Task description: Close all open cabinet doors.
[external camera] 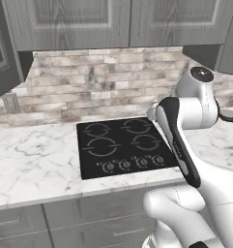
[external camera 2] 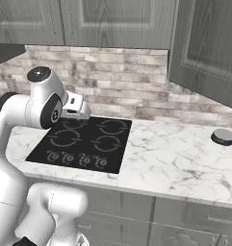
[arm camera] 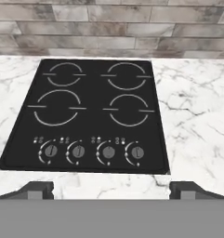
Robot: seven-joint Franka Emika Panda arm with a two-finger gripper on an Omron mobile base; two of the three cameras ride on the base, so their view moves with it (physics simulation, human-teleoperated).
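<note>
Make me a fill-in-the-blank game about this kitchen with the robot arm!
1. The flat black cooktop has ___ round knobs along its front edge.
2. The wall behind the white marble counter is covered in ___.
3. The fingers of the gripper stand wide ___.
4. The tall dark-grey cabinet door right of the cooktop is swung ___.

Missing words: four; bricks; open; open

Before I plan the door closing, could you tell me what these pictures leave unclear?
- Open cabinet door, right base view: top and right side cut off by the frame.
- Open door, left base view: cut off at the left edge.
- Tool: just the fingertips show, hand view.
</note>
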